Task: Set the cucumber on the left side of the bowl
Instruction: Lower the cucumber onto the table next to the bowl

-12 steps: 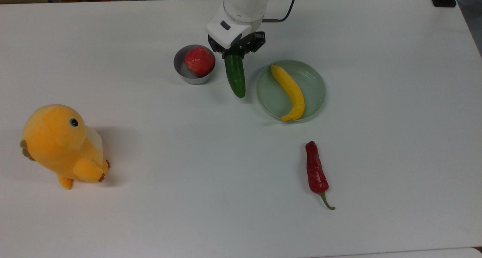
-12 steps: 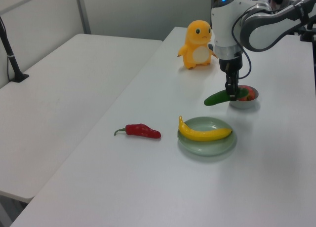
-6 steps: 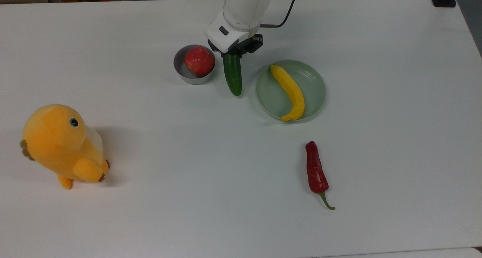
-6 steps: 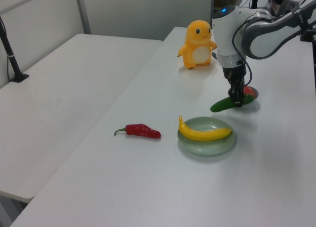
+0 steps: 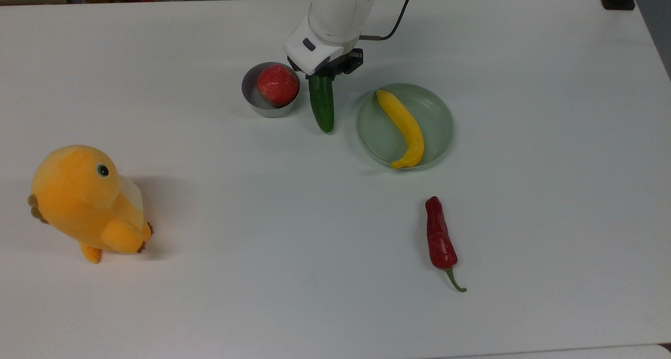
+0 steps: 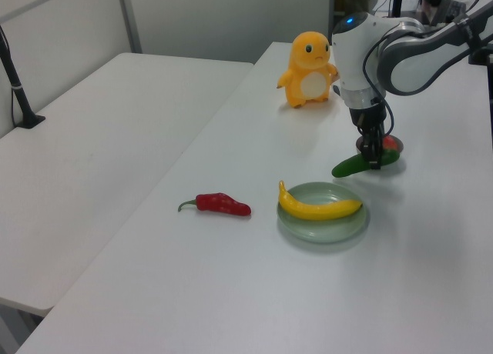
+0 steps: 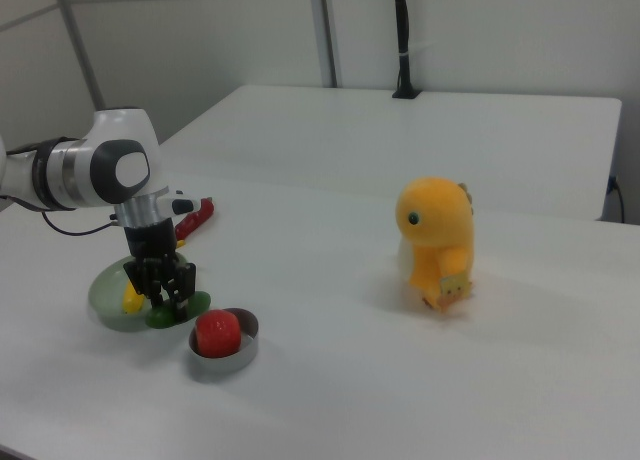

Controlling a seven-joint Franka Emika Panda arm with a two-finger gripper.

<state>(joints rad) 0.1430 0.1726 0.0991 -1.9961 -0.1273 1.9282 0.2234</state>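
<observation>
The dark green cucumber lies lengthwise in the gap between the grey metal bowl and the pale green dish, on the top view's right of the bowl. My gripper is shut on its far end, with the white wrist above. In the left view the cucumber sits low at the table, held by the gripper. In the right view the gripper grips the cucumber just beside the bowl. I cannot tell whether the cucumber touches the table.
A red fruit fills the bowl. The pale green dish holds a curved yellow fruit. A red chilli lies nearer the front edge. An orange plush toy stands at the top view's far left.
The gripper has come down with the cucumber and shifted slightly toward the bowl. The cucumber now sits lower, close to the table.
</observation>
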